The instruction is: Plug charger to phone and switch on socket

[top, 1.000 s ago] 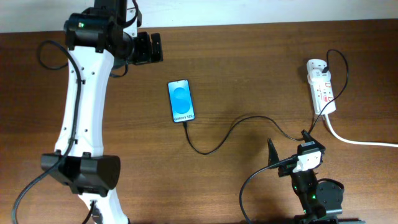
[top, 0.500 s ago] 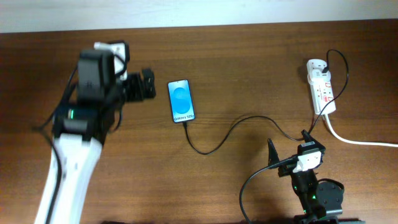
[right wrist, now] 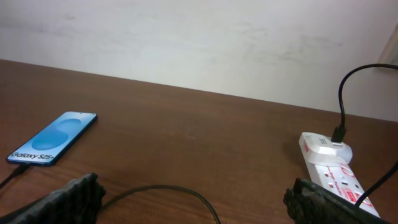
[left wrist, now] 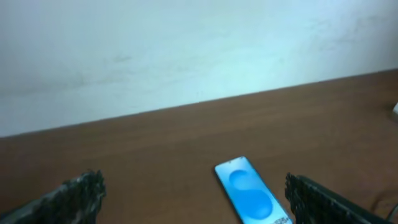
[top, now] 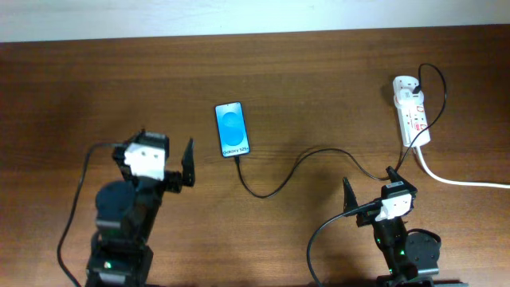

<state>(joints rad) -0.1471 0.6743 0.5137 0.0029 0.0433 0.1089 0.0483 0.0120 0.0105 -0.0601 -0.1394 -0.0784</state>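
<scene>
The phone [top: 232, 129] lies flat at mid-table with its blue screen up. It also shows in the left wrist view [left wrist: 252, 198] and the right wrist view [right wrist: 55, 138]. The charger, a thin black cable [top: 275, 187], meets the phone's near end and loops right to the socket [top: 412, 112], where its black plug sits at the far end. The socket also shows in the right wrist view [right wrist: 336, 168]. My left gripper [top: 162, 150] [left wrist: 199, 208] is open and empty, left of and nearer than the phone. My right gripper [top: 370, 187] [right wrist: 196, 208] is open and empty over the cable [right wrist: 168, 190].
The socket's thick white cord [top: 458, 180] runs off the right edge. A pale wall [right wrist: 199, 43] stands behind the table's far edge. Both arm bases stand at the table's front edge.
My left arm has pulled back from beside the phone's left and folded down to the front left. The right arm, phone, cable and socket have not moved.
</scene>
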